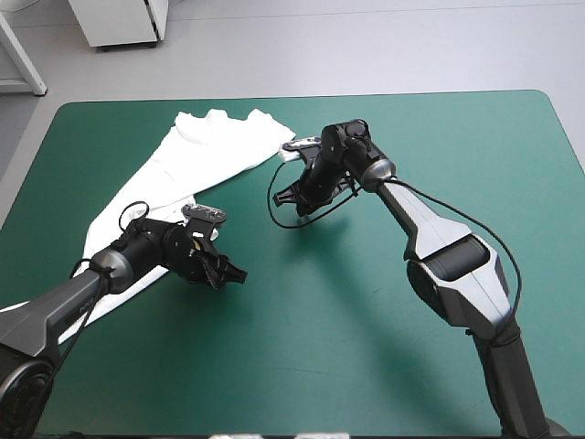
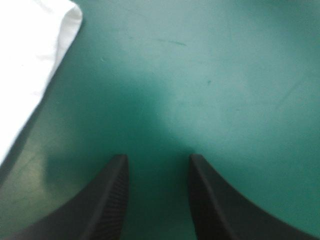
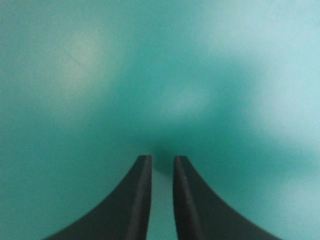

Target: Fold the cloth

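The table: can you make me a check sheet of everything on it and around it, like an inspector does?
Surface: teal-green table cover, bare over its middle and right side.
Job's things: white T-shirt lying in a long strip on the left, from the far middle toward the near left edge.
Clutter: nothing seen.
Grippers: left gripper open over bare cover, with the T-shirt beside it and not between its fingers. The right gripper is open by a narrow gap, holds nothing, and sits over bare cover just off the T-shirt's far end.
Cables: nothing seen beyond the robot's own.
Surroundings: a white cabinet and a white frame leg on the floor beyond the table's far left corner.
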{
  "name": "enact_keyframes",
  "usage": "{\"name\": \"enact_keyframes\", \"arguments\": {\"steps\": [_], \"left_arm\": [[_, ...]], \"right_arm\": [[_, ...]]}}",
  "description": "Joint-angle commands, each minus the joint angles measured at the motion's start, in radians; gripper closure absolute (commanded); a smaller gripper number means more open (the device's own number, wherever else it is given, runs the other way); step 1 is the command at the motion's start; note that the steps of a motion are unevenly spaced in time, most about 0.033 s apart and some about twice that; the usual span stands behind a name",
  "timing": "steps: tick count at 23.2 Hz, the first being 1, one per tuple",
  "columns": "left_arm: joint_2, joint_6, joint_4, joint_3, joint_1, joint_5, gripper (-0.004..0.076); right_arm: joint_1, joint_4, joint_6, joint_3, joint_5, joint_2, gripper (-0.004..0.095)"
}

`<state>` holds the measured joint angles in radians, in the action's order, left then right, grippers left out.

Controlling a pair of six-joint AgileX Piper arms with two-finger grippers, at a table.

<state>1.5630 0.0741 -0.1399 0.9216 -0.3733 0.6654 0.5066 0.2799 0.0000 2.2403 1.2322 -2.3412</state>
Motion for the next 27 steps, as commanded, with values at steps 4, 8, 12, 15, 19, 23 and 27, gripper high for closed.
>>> {"name": "enact_keyframes", "arguments": {"steps": [4,8,12,15,19,23,27], "left_arm": [[-0.014,-0.014,-0.030,0.005,-0.008,0.057,0.0430],[-0.014,-0.014,-0.030,0.005,-0.008,0.057,0.0430],[-0.014,-0.014,-0.030,0.007,-0.008,0.065,0.0430],[-0.023,-0.010,-0.026,0.064,-0.008,0.118,0.0430],[-0.068,-0.005,0.046,0.206,-0.008,0.187,0.0430],[-0.099,-0.048,0.215,0.387,-0.006,0.358,0.0404],[-0.099,-0.053,0.234,0.500,0.068,0.466,0.0245]], "right_arm": [[-0.004,0.015,0.000,0.035,0.001,0.066,0.0751],[-0.004,0.023,0.000,0.035,0.001,0.066,0.0750],[-0.004,0.041,0.000,0.035,0.001,0.066,0.0750],[-0.004,0.043,0.000,0.035,0.017,0.070,0.0750],[-0.004,0.031,0.000,0.035,0.017,0.111,0.0750],[-0.004,-0.039,0.000,0.035,0.017,0.215,0.0750],[-0.004,-0.037,0.000,0.035,0.019,0.334,0.0750]]}}
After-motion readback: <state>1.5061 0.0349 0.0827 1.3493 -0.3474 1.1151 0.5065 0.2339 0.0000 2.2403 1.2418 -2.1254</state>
